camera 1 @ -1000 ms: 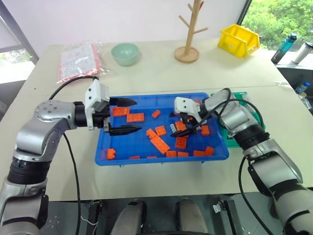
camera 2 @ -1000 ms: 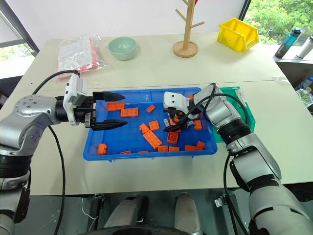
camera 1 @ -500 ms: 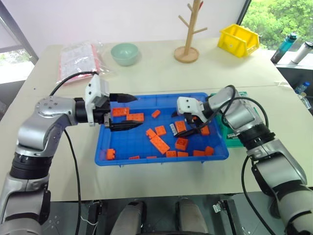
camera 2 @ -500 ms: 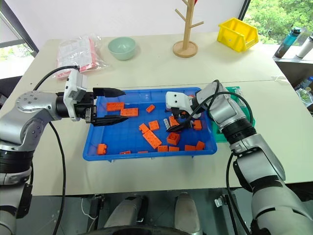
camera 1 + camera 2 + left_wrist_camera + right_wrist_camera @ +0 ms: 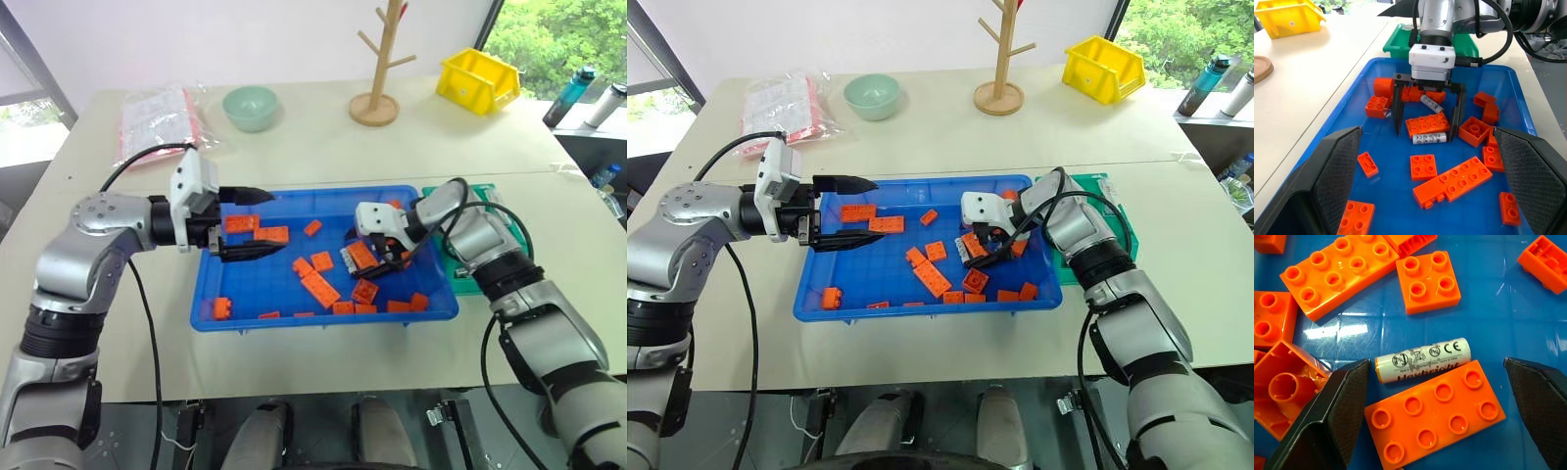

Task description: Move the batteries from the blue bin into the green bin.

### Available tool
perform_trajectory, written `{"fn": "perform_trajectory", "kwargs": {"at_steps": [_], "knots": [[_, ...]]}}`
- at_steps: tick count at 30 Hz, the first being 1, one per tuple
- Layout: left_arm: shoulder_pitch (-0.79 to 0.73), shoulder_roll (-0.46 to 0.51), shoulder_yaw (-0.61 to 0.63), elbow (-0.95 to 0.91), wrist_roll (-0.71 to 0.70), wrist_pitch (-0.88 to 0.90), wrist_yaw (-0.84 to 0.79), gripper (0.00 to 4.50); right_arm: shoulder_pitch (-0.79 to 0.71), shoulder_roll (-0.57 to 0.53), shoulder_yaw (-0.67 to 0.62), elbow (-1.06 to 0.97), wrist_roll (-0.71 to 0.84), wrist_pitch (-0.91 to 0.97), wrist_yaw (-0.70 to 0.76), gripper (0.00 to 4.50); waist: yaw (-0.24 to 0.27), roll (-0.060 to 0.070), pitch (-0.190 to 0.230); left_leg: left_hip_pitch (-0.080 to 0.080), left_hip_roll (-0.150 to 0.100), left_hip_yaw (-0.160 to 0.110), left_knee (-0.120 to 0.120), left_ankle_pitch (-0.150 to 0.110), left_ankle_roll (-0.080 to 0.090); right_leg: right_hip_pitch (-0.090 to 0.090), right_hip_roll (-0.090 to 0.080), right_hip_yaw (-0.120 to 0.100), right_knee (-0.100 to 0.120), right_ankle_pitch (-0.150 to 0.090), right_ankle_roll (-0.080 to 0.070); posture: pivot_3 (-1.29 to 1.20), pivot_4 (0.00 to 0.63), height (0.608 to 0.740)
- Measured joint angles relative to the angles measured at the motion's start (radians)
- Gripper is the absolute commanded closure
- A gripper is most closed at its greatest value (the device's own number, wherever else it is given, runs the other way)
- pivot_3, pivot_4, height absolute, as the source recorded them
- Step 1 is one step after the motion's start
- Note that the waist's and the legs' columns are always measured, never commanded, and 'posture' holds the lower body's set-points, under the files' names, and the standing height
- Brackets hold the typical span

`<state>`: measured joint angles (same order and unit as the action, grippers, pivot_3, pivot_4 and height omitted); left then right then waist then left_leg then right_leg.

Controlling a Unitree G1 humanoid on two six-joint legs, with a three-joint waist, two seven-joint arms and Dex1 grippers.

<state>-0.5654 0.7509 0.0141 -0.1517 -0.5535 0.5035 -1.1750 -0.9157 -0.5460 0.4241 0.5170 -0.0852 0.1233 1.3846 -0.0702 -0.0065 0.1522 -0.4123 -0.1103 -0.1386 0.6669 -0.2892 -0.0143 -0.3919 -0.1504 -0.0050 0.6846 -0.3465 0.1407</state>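
R gripper [image 5: 1426, 131], jaws spread over battery [image 5: 1429, 138] w/ orange brick [image 5: 1427, 125] touching at its 3: drop straight, pinch battery alone; L gripper [image 5: 257, 228] spread, idle.

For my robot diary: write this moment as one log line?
right gripper: open, straddling battery and orange brick | left gripper: open, idle | blue bin

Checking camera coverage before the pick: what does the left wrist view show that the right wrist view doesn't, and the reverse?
Left wrist view: the open right gripper seen head-on, straddling a battery, a second battery behind it, the green bin and yellow bin. Right wrist view: the print on that battery. Both: that battery, the orange brick alongside, the blue tray.
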Motion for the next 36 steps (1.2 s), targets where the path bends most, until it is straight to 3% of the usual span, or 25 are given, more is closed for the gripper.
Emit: {"fn": "perform_trajectory", "kwargs": {"at_steps": [4,11,17,23,29,33,36], "knots": [[0.000,0.000,0.000,0.002,0.000,-0.008,0.000,0.00,0.000,0.024,-0.001,0.010,0.000,-0.007,-0.006,2.26,0.000,0.000,0.000,0.000,0.000,0.000,0.000,0.000,0.000,0.000,0.000,0.000,0.000,0.000,0.000,0.00,0.150,0.719],[0.000,0.000,0.000,0.008,0.000,-0.011,-0.001,0.00,0.007,0.024,-0.019,-0.005,0.003,0.015,-0.044,2.25,0.000,0.000,0.000,0.000,0.000,0.000,0.000,0.000,0.000,0.000,0.000,0.000,0.000,0.000,0.000,0.00,0.150,0.719],[0.002,0.001,0.000,0.012,0.001,-0.014,-0.003,0.00,0.057,0.004,-0.168,-0.253,0.093,0.303,-0.143,2.25,0.002,0.000,0.000,0.000,0.000,0.000,0.000,0.000,0.000,0.000,0.000,0.000,0.001,0.000,0.000,0.00,0.150,0.719],[0.017,0.016,0.010,0.015,-0.001,-0.015,-0.012,0.00,0.195,-0.200,-0.465,-0.599,0.259,0.664,-0.228,2.25,0.028,0.000,0.000,-0.001,-0.002,-0.001,0.000,0.000,0.000,0.000,-0.002,0.000,0.000,0.000,0.000,0.00,0.150,0.719],[0.014,0.024,0.009,0.033,-0.001,-0.018,-0.040,0.00,0.413,-0.379,-0.660,-0.674,0.292,0.762,-0.300,2.25,0.032,0.000,0.000,-0.001,-0.002,0.000,0.000,0.000,0.000,0.000,-0.002,0.000,0.000,0.000,0.000,0.00,0.150,0.719],[-0.019,0.016,-0.002,0.070,0.004,-0.027,-0.056,0.00,0.552,-0.400,-0.714,-0.719,0.305,0.784,-0.343,0.21,0.025,0.000,0.000,-0.001,0.001,0.004,0.000,0.000,0.000,0.000,-0.001,0.001,0.000,0.000,0.000,0.00,0.150,0.719],[-0.051,0.006,-0.009,0.079,0.013,-0.038,-0.064,0.00,0.577,-0.401,-0.710,-0.727,0.304,0.777,-0.390,0.04,0.024,0.000,0.000,0.000,0.001,0.005,0.000,0.000,0.000,0.000,-0.001,0.001,0.000,0.000,0.000,0.00,0.150,0.719]]}}
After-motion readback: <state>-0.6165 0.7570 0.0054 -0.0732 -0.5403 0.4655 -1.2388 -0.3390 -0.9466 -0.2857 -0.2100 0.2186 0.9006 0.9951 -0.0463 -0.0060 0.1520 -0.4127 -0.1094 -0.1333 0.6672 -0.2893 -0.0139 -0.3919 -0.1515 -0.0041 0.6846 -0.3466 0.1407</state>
